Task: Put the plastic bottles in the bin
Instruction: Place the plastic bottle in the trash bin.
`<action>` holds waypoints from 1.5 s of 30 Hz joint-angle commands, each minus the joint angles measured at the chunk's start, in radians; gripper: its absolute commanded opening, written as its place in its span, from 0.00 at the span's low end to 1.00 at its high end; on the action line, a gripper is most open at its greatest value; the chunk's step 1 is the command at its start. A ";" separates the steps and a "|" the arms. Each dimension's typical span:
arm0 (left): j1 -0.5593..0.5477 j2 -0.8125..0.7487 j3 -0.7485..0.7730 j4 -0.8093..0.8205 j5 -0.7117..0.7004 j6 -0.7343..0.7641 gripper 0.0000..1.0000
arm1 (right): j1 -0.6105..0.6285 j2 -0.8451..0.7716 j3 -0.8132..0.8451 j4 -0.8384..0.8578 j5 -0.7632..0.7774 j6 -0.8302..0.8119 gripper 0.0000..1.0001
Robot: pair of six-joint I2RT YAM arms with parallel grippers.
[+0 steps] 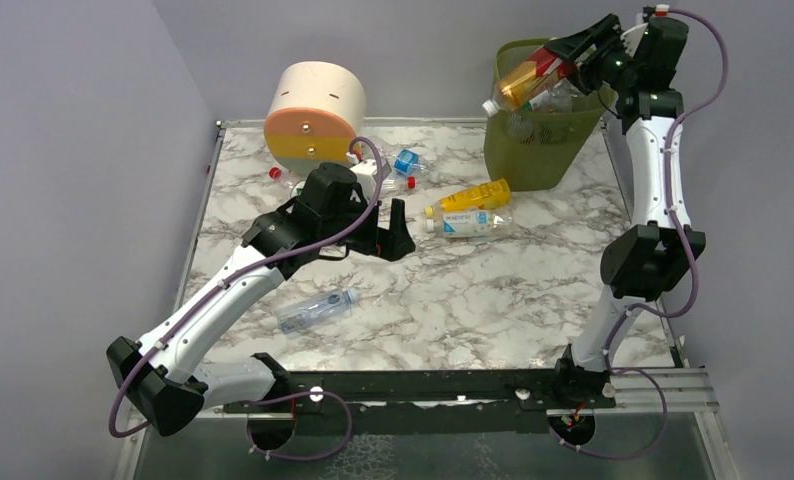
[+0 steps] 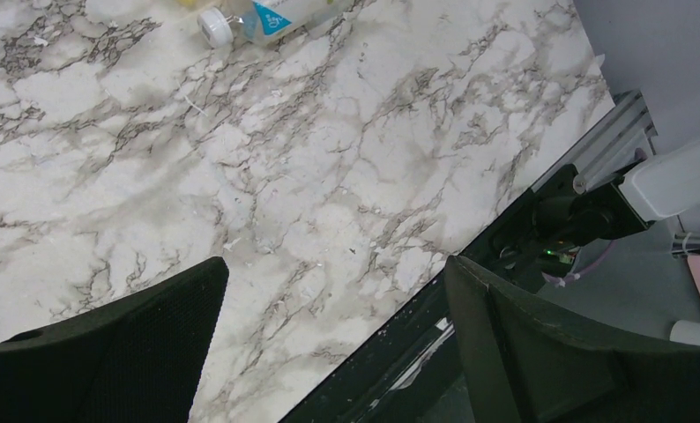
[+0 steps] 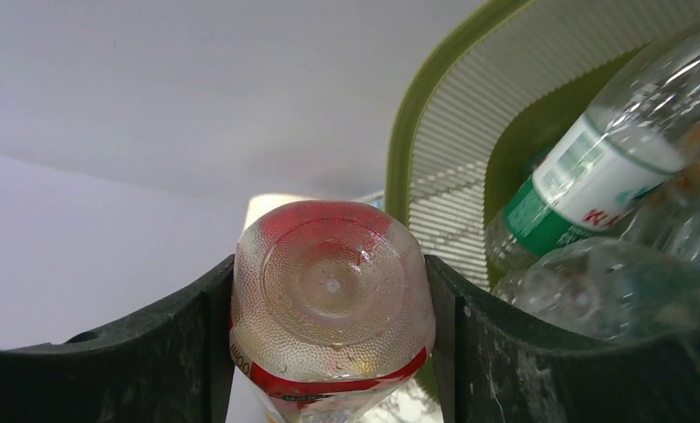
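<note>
One orange bottle (image 1: 525, 82) with a red label is clamped between the jaws of my right gripper (image 3: 331, 295), its base facing the wrist camera. The bin (image 1: 533, 160) sits just to the right of those jaws, its rim beside the right finger, and it is heaped with bottles. If I let go here, I reckon the bottle could strike the rim or roll off the heap and fall outside. My left gripper (image 2: 333, 273) hangs spread wide and empty over the table (image 2: 329, 159). A clear bottle (image 2: 258, 16) lies well ahead of its jaws.
</note>
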 commanded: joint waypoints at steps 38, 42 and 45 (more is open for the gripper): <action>0.028 0.030 0.008 -0.058 -0.106 -0.049 0.99 | -0.177 -0.227 -0.207 -0.004 0.001 -0.069 0.99; 0.037 0.016 -0.014 -0.085 -0.113 -0.083 0.99 | -0.113 -0.349 -0.383 -0.007 -0.002 -0.129 1.00; 0.037 -0.006 -0.038 -0.102 -0.121 -0.098 0.99 | -0.059 -0.426 -0.512 -0.004 0.010 -0.161 0.99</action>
